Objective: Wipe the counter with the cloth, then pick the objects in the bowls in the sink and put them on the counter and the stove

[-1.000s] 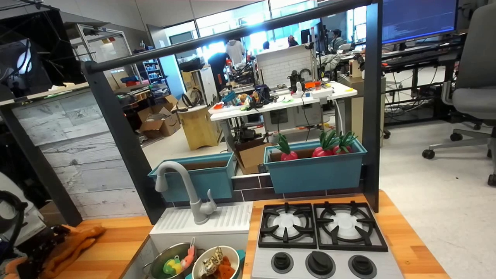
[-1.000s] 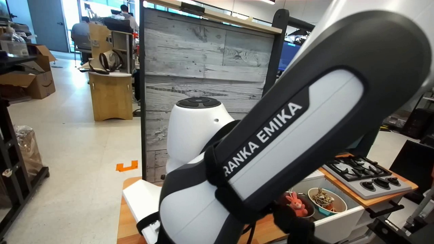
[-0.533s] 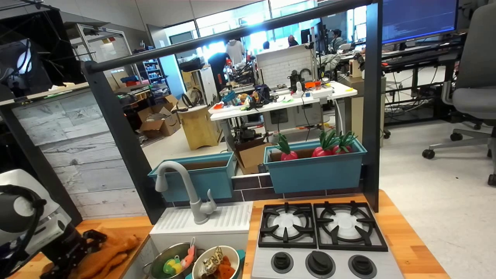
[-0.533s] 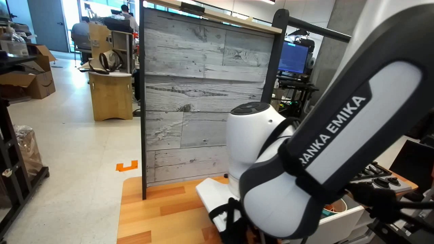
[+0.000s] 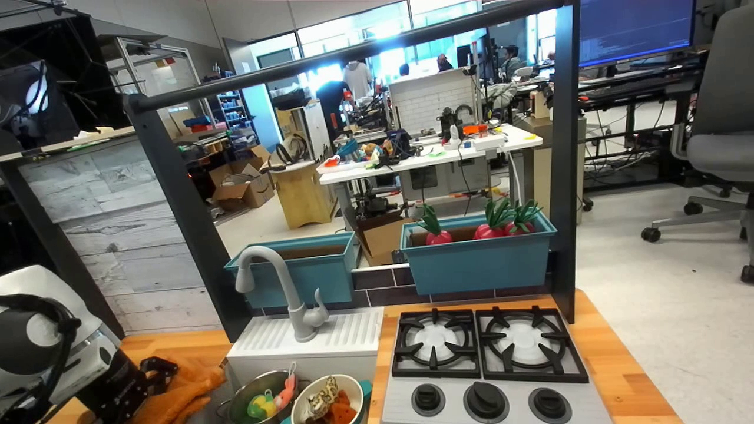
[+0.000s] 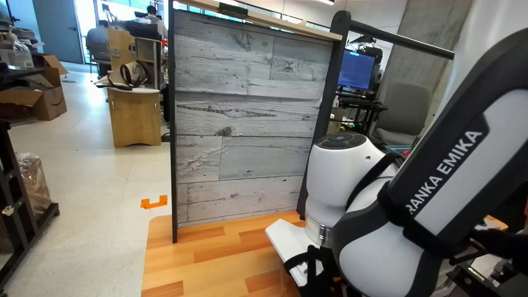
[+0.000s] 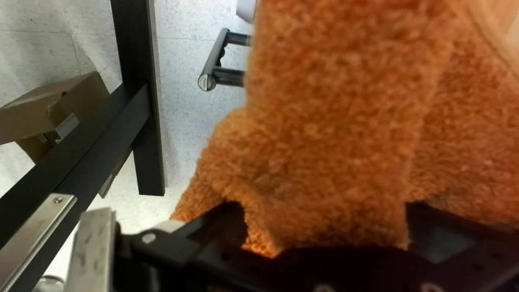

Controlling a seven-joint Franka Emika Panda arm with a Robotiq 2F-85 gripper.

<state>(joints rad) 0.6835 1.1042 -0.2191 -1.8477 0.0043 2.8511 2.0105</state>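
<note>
Spreading flat and smooth, the striped wooden counter (image 6: 214,255) offers an easy face for wiping, probably the step in hand. Pale-framed and black-spoked, the stove (image 5: 492,380) looks sturdy enough to receive things later. Near it sits the white-walled sink (image 5: 330,364), whose sides likely keep its load from straying. The cloth (image 7: 336,142), orange, fuzzy and limp, hides part of the counter's edge beside the sink; the jaws stand spread wide with it bulging between them, presumably so it can be pushed along rather than pinched. Inside the sink, a round metallic bowl (image 5: 250,386) groups a coral-pink figure (image 5: 287,391) with a yellow-green piece (image 5: 262,405), while a pale bowl (image 5: 353,386) gathers a spotted plush (image 5: 324,397) and an orange piece (image 5: 343,409).
</note>
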